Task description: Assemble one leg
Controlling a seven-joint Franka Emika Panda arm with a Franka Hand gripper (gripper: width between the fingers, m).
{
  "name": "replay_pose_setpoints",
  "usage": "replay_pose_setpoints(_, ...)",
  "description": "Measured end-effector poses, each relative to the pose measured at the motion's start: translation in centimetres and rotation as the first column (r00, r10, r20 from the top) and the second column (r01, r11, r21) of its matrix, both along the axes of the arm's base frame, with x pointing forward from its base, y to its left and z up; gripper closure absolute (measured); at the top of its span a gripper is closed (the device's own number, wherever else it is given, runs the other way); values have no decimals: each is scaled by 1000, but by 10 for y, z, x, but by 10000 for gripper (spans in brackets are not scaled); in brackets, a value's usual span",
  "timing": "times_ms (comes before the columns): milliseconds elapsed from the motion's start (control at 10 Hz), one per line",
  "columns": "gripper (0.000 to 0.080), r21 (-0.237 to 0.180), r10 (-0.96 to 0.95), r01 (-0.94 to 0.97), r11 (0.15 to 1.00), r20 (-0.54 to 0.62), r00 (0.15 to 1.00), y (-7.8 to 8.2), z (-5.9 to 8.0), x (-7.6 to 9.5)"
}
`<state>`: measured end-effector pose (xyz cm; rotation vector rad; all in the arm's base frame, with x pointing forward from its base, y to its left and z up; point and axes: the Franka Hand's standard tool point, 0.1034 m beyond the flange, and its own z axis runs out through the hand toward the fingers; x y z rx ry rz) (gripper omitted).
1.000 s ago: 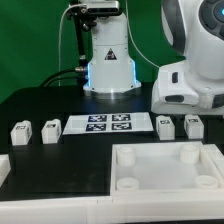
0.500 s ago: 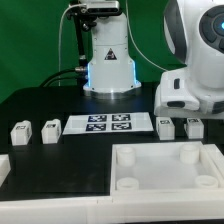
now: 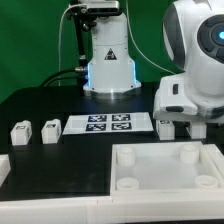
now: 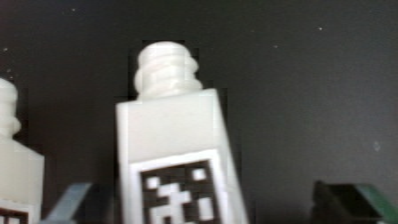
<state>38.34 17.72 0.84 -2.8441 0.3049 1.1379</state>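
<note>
Four small white legs stand on the black table in the exterior view: two on its left (image 3: 20, 132) (image 3: 50, 131) and two on its right (image 3: 165, 127) (image 3: 194, 126). My gripper (image 3: 180, 119) hangs low over the right pair and partly hides them. In the wrist view one leg (image 4: 173, 125) with a ribbed tip and a black-and-white tag stands between my open fingers (image 4: 71, 205). It is nearer one finger, and I cannot tell whether they touch. My gripper (image 4: 214, 205) is open. A second leg (image 4: 15, 140) shows at the edge.
The marker board (image 3: 108, 125) lies between the two leg pairs. The large white tray-like part (image 3: 150, 181) with round corner sockets lies in front. A white block (image 3: 4, 166) sits at the exterior view's left edge. The robot base (image 3: 108, 60) stands behind.
The arm has come down, bringing the gripper down over the right pair of legs.
</note>
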Motion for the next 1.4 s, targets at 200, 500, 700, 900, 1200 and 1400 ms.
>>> replay_pose_setpoints(200,511,0,0,0,1000,0,1000,0,0,0)
replay_pose_setpoints(500,511,0,0,0,1000,0,1000,0,0,0)
replay_pose_setpoints(700,511,0,0,0,1000,0,1000,0,0,0)
replay_pose_setpoints(900,511,2,0,0,1000,2,1000,-2,0,2)
replay_pose_setpoints(1200,509,39,27,-30,999,64,998,-30,43,41)
replay_pose_setpoints(1400,509,41,28,-38,998,233,972,-34,71,68)
